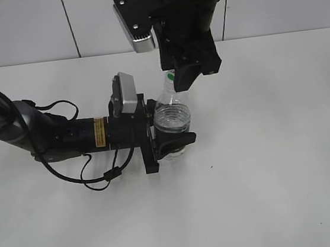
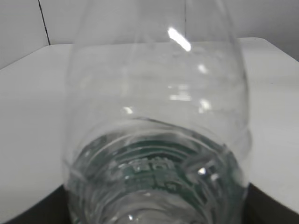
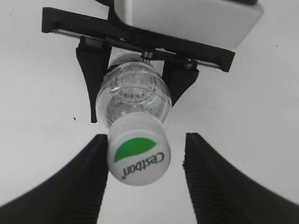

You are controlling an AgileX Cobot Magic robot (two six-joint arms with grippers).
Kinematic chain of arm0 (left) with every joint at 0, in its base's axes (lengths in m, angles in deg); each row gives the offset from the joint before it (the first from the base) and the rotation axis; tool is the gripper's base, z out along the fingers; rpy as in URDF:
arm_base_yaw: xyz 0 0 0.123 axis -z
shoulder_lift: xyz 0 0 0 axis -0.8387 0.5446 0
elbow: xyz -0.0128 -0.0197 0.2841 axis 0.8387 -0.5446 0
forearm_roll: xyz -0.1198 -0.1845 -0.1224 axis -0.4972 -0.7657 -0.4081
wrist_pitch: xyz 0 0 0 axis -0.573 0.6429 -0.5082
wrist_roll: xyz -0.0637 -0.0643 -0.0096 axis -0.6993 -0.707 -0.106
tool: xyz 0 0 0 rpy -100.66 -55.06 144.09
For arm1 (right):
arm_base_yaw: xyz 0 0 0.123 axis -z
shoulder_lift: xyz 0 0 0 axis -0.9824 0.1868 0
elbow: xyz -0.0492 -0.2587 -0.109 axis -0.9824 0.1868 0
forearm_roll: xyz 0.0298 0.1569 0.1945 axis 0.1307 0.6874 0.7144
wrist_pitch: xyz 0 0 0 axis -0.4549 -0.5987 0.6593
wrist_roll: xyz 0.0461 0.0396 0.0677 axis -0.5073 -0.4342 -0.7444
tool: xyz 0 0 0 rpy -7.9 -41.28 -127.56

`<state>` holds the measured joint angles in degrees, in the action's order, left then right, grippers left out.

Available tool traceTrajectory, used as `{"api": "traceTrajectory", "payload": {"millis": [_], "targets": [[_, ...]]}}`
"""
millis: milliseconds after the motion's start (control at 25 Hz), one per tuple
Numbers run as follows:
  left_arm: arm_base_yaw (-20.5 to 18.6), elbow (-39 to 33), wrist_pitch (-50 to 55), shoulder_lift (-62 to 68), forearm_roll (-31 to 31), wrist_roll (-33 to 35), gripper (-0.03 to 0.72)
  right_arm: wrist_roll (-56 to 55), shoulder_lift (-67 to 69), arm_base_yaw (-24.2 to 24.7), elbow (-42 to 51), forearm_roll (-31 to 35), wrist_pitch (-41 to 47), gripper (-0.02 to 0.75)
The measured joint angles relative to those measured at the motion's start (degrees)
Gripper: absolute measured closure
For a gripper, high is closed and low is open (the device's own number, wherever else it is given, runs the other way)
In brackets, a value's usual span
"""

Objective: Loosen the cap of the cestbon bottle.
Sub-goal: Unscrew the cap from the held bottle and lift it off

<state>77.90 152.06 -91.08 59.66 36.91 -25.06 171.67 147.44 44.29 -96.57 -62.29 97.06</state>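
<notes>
The cap (image 3: 138,150) is white with a green leaf-shaped patch and the word "Cestbon" printed in green, seen upside down in the right wrist view. It sits on the neck of the cestbon bottle (image 1: 172,115), a clear plastic water bottle standing near the middle of the white table (image 1: 277,164). A yellow label with small unreadable print wraps the left arm (image 1: 65,135), and white letters near its 9 o'clock end are too small to read.

The left gripper (image 1: 173,139) reaches in from 9 o'clock and its black fingers (image 3: 91,70) are clamped around the lower body of the bottle. In the left wrist view the bottle fills the frame, with green label colour showing through its base.

The right gripper (image 3: 145,179) hangs over the cap from 12 o'clock. Its two ridged black fingers (image 3: 212,182) are spread apart; the cap lies between them, against or just beside the one at 9 o'clock and clear of the one at 3 o'clock.

Behind the table stands a pale panelled wall (image 1: 17,30) with dark vertical seams.
</notes>
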Motion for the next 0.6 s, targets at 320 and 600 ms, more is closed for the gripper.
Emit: {"api": "traceTrajectory", "payload": {"millis": [320,600], "targets": [[-0.1,0.0,-0.2,0.0,0.3,0.1,0.286,-11.5,-1.3,0.1,0.1,2.9,0.0,0.327],[-0.1,0.0,-0.5,0.0,0.8,0.7,0.287,-24.7,-3.2,0.2,0.0,6.6,-0.6,0.327]]}}
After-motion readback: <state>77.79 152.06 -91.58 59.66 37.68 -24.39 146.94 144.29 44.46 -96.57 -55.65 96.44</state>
